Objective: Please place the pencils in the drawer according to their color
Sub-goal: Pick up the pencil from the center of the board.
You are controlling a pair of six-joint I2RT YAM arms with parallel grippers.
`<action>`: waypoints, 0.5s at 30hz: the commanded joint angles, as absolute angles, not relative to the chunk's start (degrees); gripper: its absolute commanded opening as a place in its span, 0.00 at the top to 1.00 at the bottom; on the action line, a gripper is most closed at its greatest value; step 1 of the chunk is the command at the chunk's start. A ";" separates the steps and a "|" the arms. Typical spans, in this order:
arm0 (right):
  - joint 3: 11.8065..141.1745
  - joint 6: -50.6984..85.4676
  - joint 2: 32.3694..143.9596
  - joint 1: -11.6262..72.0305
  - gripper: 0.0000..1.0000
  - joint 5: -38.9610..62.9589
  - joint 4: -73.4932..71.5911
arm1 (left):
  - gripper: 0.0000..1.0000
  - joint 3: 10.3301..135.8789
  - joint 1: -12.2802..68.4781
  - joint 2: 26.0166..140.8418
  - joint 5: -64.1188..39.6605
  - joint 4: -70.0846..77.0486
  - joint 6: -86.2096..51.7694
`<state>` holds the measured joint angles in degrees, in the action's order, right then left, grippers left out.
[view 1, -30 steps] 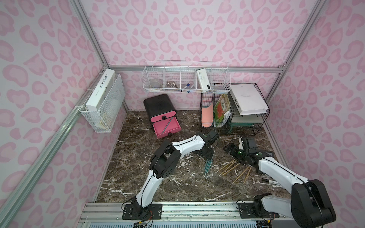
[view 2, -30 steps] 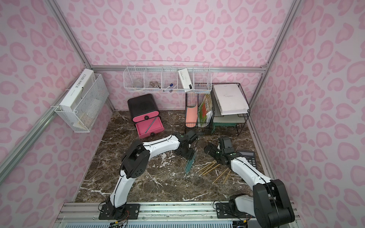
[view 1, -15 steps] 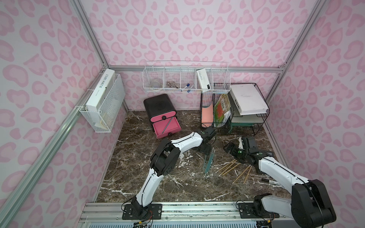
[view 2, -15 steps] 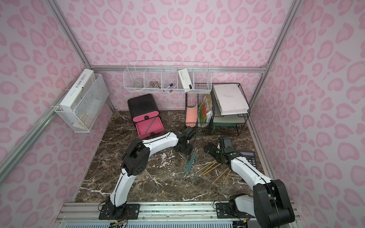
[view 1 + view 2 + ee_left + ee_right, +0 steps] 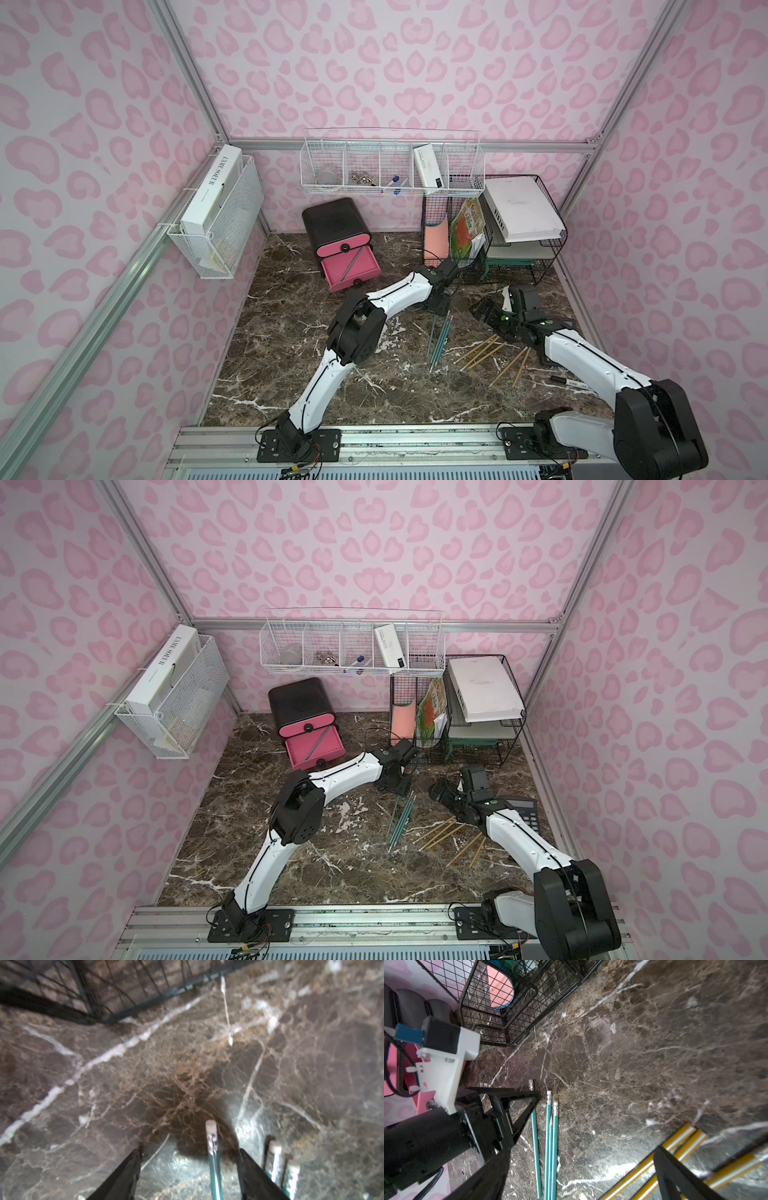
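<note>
**Left claw** [image 5: 440, 306]: positioned low over the marble tabletop [image 5: 291, 332], jaws parted, nothing clamped. In the left wrist view one teal pencil [image 5: 214, 1159] is seen lying between the two fingers [image 5: 128, 1174], nearer one of them. No contact with either can be made out.

**Teal pencils** [image 5: 441, 338]: several, laid flat and nearly parallel. The long axes run from the left claw toward the front rail. Most eraser ends are pointed at the claw, the other ends away from it; one pencil in the bunch is reversed. Apart from the one between the fingers, they are bunched just beside the claw, on its side facing the right claw.

**Right claw** [image 5: 482, 311]: held just above the tabletop near the left claw, jaws spread wide, empty.

**Yellow pencils** [image 5: 482, 353]: scattered in a loose fan in front of the right claw, below its wrist. The long axes are set diagonally, angled away from the teal ones. In the right wrist view some are crossed by one finger [image 5: 675, 1174].

**Cabinet** [image 5: 332, 220]: black, stood well apart from the left claw, on the side away from the right claw and nearer the back wall. One pink drawer [image 5: 365, 272] is pulled out, and a single pencil [image 5: 350, 266] is laid diagonally inside.

**Wire rack** [image 5: 432, 212]: stood just behind the left claw.
</note>
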<state>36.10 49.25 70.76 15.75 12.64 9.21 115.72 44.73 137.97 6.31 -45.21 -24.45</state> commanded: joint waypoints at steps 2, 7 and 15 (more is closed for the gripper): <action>36.88 48.78 70.37 15.79 0.01 12.48 10.71 | 0.32 116.70 44.38 140.31 6.23 -47.63 -25.88; 37.31 48.69 70.09 15.82 0.01 12.24 11.29 | 0.40 117.97 44.32 141.66 6.59 -47.50 -26.19; 37.86 48.52 70.02 15.78 0.01 12.13 11.78 | 0.55 117.78 44.48 142.56 6.80 -47.52 -26.94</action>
<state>37.28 49.23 70.24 15.75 12.62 11.05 118.78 44.49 140.73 8.86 -42.30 -26.02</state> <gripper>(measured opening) 0.992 0.455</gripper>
